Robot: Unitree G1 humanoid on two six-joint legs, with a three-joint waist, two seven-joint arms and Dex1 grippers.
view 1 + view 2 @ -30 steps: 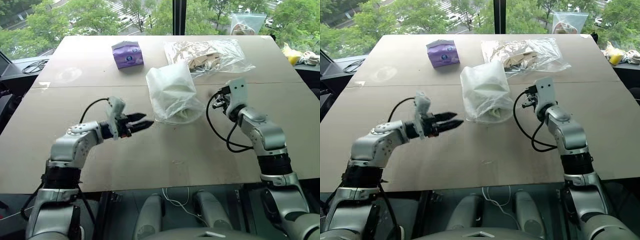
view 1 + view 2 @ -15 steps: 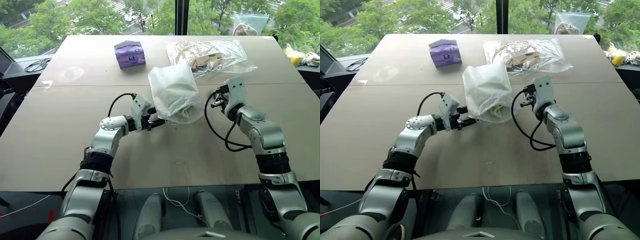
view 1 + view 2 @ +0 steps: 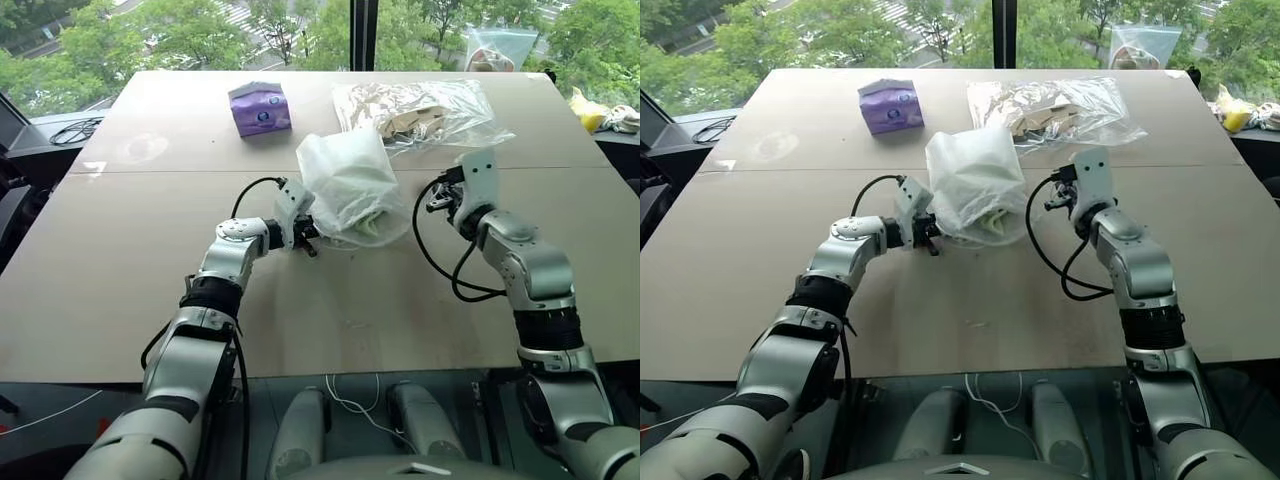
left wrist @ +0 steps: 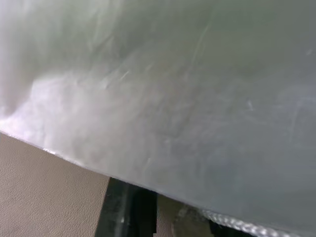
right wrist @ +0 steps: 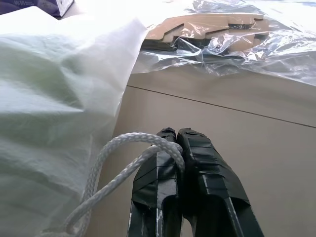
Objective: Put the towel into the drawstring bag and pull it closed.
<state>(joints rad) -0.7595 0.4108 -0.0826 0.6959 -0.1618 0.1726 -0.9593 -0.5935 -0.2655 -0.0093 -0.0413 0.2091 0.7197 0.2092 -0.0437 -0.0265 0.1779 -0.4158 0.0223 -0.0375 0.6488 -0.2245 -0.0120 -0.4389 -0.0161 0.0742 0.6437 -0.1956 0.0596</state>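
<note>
The translucent white drawstring bag (image 3: pixel 348 180) stands at the table's middle, its mouth toward me. The light-green towel (image 3: pixel 992 224) shows faintly through the fabric near the mouth. My left gripper (image 3: pixel 308 238) is closing, pressed against the bag's lower left edge; the left wrist view shows bag fabric (image 4: pixel 187 98), one black finger (image 4: pixel 127 207) and a bit of white cord (image 4: pixel 237 225). Whether it pinches anything is hidden. My right gripper (image 5: pixel 177 136) sits just right of the bag, shut on a loop of the white cord (image 5: pixel 123 163).
A purple tissue pack (image 3: pixel 259 107) lies at the back left. A clear crinkly plastic bag (image 3: pixel 425 108) with brown contents lies behind the drawstring bag, and another clear bag (image 3: pixel 495 45) stands at the far edge. Bare tabletop (image 3: pixel 350 320) spreads in front.
My left arm has reached forward and right from open table to the bag's left edge, and its fingers have gone from half open to nearly shut. The right arm has stayed still.
</note>
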